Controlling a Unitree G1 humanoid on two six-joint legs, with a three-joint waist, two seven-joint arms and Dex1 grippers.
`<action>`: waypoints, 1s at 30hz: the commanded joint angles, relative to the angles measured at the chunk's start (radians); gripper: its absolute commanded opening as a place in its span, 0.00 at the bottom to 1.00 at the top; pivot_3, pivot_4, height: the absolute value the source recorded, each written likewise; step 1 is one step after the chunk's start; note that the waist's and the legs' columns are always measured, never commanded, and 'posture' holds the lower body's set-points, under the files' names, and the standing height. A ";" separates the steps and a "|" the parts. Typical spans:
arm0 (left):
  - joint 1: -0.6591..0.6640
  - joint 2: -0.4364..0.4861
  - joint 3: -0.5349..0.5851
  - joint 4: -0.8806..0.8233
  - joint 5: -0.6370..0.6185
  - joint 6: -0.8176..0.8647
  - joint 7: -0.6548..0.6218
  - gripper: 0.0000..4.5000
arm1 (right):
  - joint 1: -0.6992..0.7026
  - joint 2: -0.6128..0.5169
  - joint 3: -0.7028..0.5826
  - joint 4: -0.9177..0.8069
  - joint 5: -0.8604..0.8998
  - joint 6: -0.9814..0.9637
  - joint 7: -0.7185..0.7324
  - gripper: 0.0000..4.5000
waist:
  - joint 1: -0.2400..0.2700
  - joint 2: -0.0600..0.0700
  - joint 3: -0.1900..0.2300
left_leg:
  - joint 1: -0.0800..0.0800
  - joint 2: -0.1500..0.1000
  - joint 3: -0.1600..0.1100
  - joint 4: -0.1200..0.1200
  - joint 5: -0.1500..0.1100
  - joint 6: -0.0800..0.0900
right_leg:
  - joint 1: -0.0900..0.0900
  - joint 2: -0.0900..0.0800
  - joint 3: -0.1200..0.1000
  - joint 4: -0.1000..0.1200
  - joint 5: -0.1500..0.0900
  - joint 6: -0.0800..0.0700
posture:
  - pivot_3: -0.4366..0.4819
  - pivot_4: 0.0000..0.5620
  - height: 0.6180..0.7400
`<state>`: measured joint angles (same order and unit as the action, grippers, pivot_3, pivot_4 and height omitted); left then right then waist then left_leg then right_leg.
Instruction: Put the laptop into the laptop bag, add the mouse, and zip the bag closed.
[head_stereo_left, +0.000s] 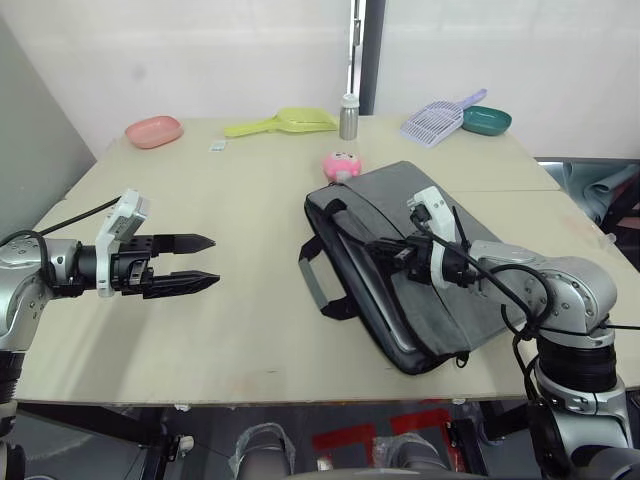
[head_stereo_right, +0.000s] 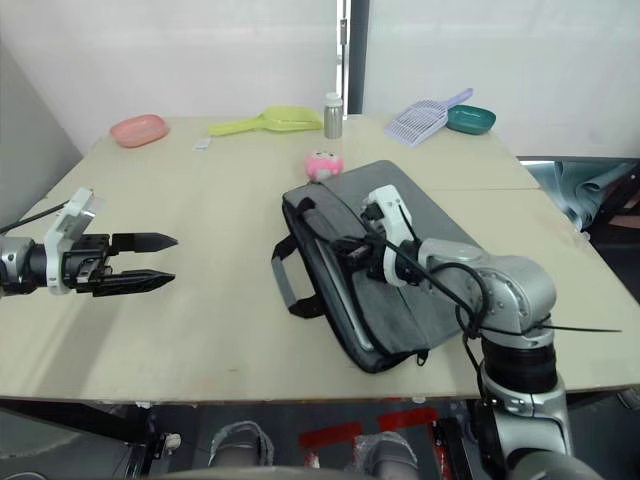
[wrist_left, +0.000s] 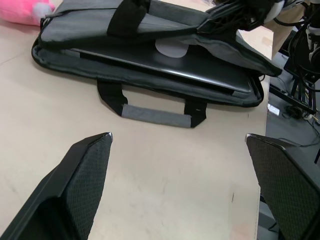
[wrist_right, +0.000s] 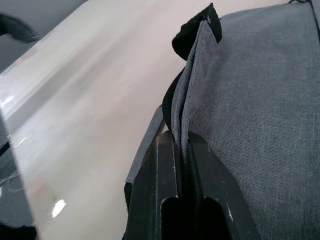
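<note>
The grey laptop bag (head_stereo_left: 395, 195) lies open on the right half of the table, its handle (head_stereo_left: 312, 285) pointing toward the middle. The silver-grey laptop (wrist_left: 200, 67) sits inside the opening, and the white mouse (wrist_left: 171, 48) rests on top of it under the raised flap. My right gripper (head_stereo_left: 385, 250) is shut on the edge of the bag's upper flap (wrist_right: 187, 95), holding the fabric up. Over bare table to the left, my left gripper (head_stereo_left: 205, 262) stands open and holds nothing, well apart from the bag.
A pink plush toy (head_stereo_left: 341, 164) sits just behind the bag. Along the far edge stand a pink dish (head_stereo_left: 154, 131), a yellow-green scoop (head_stereo_left: 285, 122), a metal bottle (head_stereo_left: 348, 116), a lilac scoop (head_stereo_left: 437, 120) and a teal bowl (head_stereo_left: 486, 120). The bag's near corner stops just short of the table's front edge (head_stereo_left: 300, 392).
</note>
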<state>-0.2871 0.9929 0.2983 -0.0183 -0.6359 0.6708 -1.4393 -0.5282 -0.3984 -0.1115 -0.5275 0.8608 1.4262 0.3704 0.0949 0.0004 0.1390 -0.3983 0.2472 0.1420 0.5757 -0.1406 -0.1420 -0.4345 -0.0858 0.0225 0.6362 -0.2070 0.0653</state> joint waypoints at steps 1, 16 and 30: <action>-0.027 0.029 0.003 0.007 -0.019 -0.009 -0.020 1.00 | 0.003 -0.009 0.053 -0.079 0.069 0.005 0.053 0.00 | 0.000 0.000 0.000 | 0.000 0.000 0.000 0.000 0.000 0.000 | 0.000 0.000 0.000 0.000 0.000 0.000 | 0.48 0.27 1.00; -0.016 0.146 -0.018 0.071 0.010 -0.024 -0.144 1.00 | -0.044 -0.194 0.205 0.024 -0.016 -0.161 0.233 0.30 | 0.003 -0.001 0.000 | 0.002 0.000 0.000 0.005 0.000 0.000 | 0.000 -0.001 0.002 0.006 0.000 0.000 | 0.48 0.27 1.00; -0.036 0.247 -0.014 0.149 -0.004 -0.036 -0.171 1.00 | 0.072 -0.486 -0.116 -0.076 0.300 -0.092 0.382 0.99 | 0.010 -0.001 -0.001 | 0.002 0.000 0.000 0.006 -0.002 0.004 | 0.001 -0.001 0.002 0.007 0.000 -0.001 | 0.48 0.27 1.00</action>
<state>-0.2954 1.2160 0.2638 0.1071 -0.6302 0.6533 -1.5682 -0.4779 -0.8460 -0.1377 -0.5644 1.0949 1.3306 0.7350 0.1048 -0.0010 0.1383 -0.3963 0.2472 0.1420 0.5817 -0.1428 -0.1377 -0.4340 -0.0865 0.0246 0.6436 -0.2074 0.0645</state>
